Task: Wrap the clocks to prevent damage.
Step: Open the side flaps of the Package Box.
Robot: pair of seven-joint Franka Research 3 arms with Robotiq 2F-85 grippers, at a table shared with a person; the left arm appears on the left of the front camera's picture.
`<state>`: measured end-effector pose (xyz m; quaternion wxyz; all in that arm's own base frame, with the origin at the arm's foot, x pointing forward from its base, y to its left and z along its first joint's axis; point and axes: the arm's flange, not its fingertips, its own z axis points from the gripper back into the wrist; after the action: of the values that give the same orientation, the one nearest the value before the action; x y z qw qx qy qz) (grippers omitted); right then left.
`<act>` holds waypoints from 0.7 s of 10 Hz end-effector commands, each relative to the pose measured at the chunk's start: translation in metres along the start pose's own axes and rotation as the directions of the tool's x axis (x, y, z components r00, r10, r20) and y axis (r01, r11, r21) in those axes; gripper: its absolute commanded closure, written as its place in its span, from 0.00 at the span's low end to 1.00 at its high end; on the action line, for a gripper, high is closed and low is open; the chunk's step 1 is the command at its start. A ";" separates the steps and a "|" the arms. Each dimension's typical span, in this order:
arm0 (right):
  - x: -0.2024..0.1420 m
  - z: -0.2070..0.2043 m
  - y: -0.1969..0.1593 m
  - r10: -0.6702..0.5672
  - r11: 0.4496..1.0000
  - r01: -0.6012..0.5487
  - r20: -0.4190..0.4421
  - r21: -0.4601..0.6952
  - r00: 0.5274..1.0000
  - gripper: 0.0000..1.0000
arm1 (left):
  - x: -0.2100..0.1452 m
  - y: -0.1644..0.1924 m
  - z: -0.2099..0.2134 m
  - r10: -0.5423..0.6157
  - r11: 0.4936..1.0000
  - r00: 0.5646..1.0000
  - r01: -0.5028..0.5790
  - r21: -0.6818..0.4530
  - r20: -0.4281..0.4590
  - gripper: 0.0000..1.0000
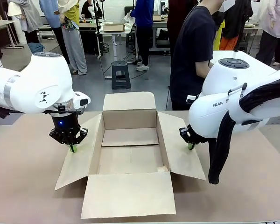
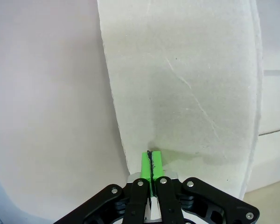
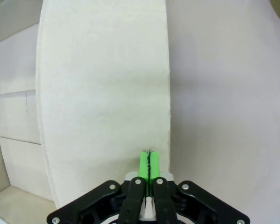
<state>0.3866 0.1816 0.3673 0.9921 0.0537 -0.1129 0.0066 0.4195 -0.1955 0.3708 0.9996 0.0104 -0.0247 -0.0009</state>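
Entry: cardboard box (image 1: 129, 119), mid-table (image 1: 28, 186), flaps splayed, lying squarely between my two arms. Left gripper (image 1: 73, 148) (image 2: 151, 163): fingers pressed together, holding nothing, tip down at the left flap's (image 1: 81, 158) (image 2: 186, 93) outer edge. Right gripper (image 1: 191, 145) (image 3: 149, 163): likewise, tip on the right flap (image 1: 179, 154) (image 3: 102, 93). The box floor lies inward of both grippers, about equally near to each.

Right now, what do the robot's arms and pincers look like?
Both arms are smooth, rounded white shells. The left arm carries a small black emblem and a blue light at the wrist; the right arm shows dark lettering and a thick black cable sleeve. The left pincer and right pincer are black linkages with bright green pads.
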 end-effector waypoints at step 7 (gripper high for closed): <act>0.002 0.000 -0.001 0.011 1.000 -0.011 0.012 -0.013 1.000 0.99 | -0.001 0.000 -0.001 -0.002 1.000 1.000 0.002 0.005 -0.011 1.00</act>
<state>0.3865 0.1821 0.3677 0.9921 0.0531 -0.1135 0.0082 0.4191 -0.1960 0.3701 0.9997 0.0109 -0.0231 -0.0016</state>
